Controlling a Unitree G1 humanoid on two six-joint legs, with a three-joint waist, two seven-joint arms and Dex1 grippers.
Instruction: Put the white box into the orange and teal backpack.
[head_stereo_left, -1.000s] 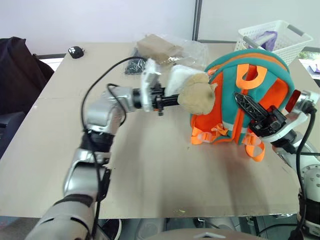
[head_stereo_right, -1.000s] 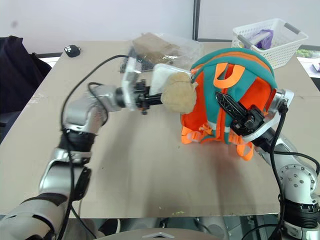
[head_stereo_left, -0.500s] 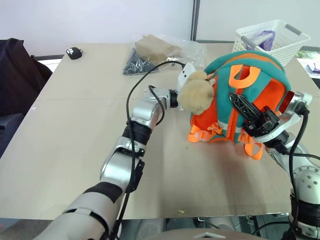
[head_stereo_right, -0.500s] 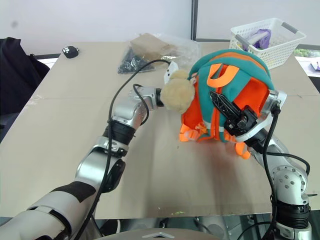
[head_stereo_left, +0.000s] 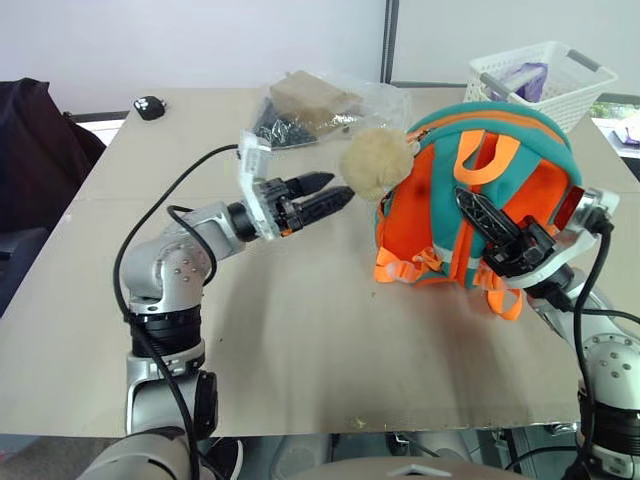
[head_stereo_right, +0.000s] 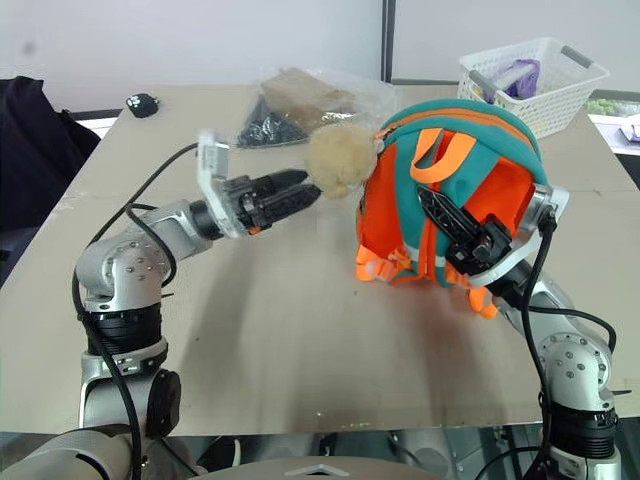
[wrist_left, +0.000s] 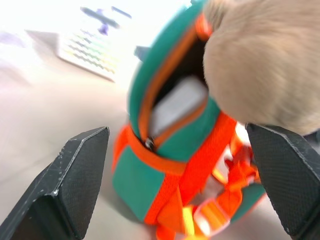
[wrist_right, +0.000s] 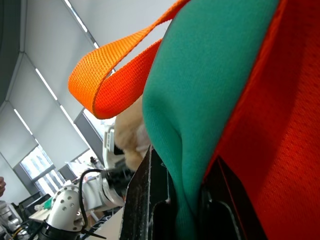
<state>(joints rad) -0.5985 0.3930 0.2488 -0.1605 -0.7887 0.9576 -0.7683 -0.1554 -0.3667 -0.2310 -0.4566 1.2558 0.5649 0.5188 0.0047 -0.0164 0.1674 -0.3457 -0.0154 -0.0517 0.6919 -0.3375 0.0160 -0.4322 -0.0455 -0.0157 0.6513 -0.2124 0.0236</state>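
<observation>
The left gripper (head_stereo_left: 330, 192) has let go and pulled back, jaws wide and empty, at nine o'clock from the orange and teal backpack (head_stereo_left: 470, 200); the white box (wrist_left: 177, 104) now sits inside its opening, so the placing looks done; the right gripper (head_stereo_left: 490, 228) stays clamped on the backpack fabric

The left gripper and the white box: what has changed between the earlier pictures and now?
The left gripper held the white box at the orange and teal backpack, pushed it in, let go and drew back; it is now open and empty, with the box inside the opening. The right gripper stayed shut on the backpack. The clear bag and white basket stayed put.
</observation>
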